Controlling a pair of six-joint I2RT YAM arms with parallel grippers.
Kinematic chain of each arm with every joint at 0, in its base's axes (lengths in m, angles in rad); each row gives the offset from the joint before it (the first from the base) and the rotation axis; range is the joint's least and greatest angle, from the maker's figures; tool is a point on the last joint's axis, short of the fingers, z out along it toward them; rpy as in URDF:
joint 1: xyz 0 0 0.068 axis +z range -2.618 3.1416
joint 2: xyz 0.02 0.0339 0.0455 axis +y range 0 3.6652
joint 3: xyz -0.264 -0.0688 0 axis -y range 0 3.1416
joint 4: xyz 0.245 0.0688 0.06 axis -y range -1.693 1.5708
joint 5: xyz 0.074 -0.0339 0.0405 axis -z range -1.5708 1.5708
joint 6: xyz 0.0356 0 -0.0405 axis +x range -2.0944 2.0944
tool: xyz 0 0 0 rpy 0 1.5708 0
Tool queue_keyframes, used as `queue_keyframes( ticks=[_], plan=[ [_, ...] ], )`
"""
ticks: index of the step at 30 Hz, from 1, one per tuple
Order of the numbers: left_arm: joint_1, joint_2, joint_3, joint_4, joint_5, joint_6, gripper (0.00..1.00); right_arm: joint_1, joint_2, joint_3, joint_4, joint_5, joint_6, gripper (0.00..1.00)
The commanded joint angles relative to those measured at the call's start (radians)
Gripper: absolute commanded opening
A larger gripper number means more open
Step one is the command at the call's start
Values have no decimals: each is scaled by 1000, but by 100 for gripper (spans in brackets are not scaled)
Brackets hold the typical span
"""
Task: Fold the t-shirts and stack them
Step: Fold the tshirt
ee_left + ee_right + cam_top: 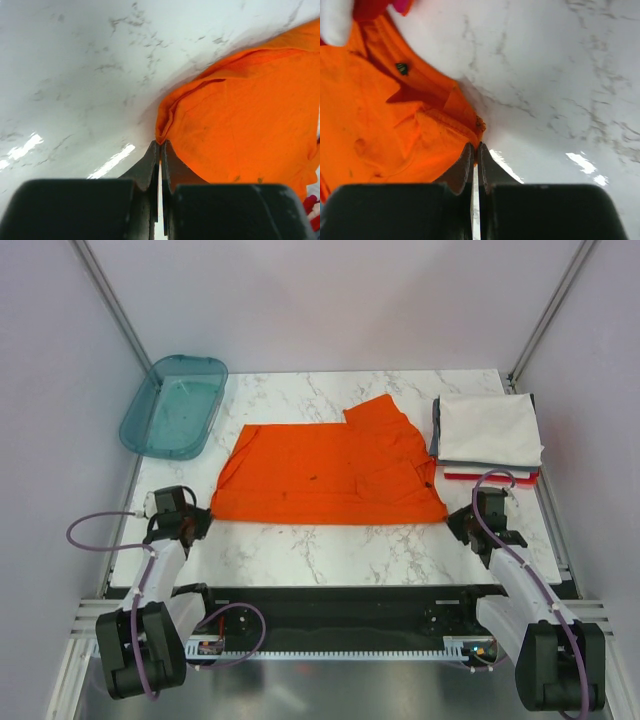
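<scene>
**Orange t-shirt spread flat, both end effectors pinched on its near corners**

1. The orange t-shirt (pixel 330 475) lies spread across the middle of the marble desk (pixel 330 555). It is wrinkled, and one sleeve sticks out toward the far edge.
2. The left end effector (pixel 160 147) sits at the shirt's near left corner. Its fingers are pressed together with only a thin slit between them, and the cloth corner is caught at the tips, bunched into a small raised fold.
3. The right end effector (pixel 474 149) sits at the near right corner. It is closed the same way, with the hemmed edge meeting its tips.
4. At the far right of the desk is a stack of folded shirts. The white folded t-shirt (pixel 490 425) is on top, the grey folded t-shirt (pixel 434 435) shows at its left edge, and the red folded t-shirt (pixel 490 477) is at the bottom. The stack lies just beside the orange shirt's right edge.
5. A teal plastic tray (pixel 132 430) stands at the far left corner, apart from the shirts.
</scene>
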Motion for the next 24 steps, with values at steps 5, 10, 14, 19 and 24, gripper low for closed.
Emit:
queue_keyframes(
  ticks=[5,10,14,19,24],
  plan=[
    [12,-54,32,-169,-66,38,7,1,-33,15,-178,156,18,13],
    [11,-169,3,-218,-100,24,35,1,-188,15,-223,167,9,50],
    [11,-231,50,-256,-99,75,53,1,-264,54,-175,135,-72,54],
    [7,-188,179,-183,102,271,54,9,-80,178,15,-32,-239,46],
    [-22,-128,184,18,233,304,57,157,126,290,150,-41,-296,42]
  ],
)
